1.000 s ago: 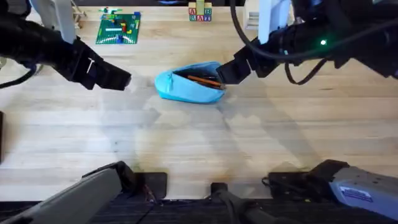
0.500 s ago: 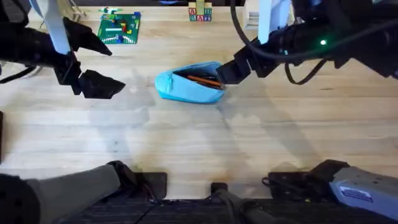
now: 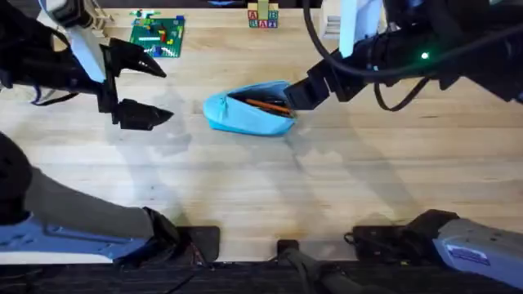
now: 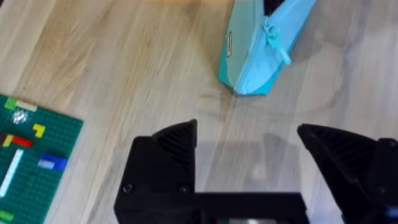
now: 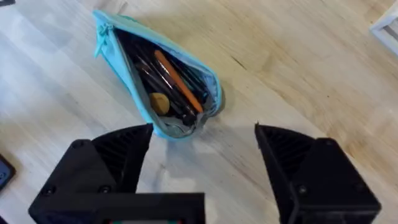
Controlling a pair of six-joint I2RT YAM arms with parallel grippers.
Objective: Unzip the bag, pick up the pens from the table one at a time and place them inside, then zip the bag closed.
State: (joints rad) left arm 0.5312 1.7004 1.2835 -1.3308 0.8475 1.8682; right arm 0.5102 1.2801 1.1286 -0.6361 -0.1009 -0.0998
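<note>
The light blue bag point(image 3: 245, 118) lies mid-table on the table point(image 3: 261, 188), its zipper open. An orange pen point(image 3: 266, 104) rests inside it, and the right wrist view shows that pen point(image 5: 178, 81) among dark pens in the bag point(image 5: 208, 84). My right gripper point(image 3: 297, 95) hovers at the bag's right end, open, with nothing between its fingers point(image 5: 118, 152). My left gripper point(image 3: 166, 92) stands open a short way left of the bag, apart from it. In the left wrist view, the bag's closed end point(image 4: 249, 59) and teal pull tab point(image 4: 274, 41) lie ahead of the left gripper point(image 4: 249, 134).
A green brick baseplate point(image 3: 155, 37) lies at the back left, close behind the left gripper, and shows in the left wrist view point(image 4: 31, 155). Letter blocks point(image 3: 262, 16) stand at the back centre. Bare tabletop stretches in front of the bag.
The left gripper has turned, shifting down and slightly right toward the bag. The right gripper and the bag have not moved.
</note>
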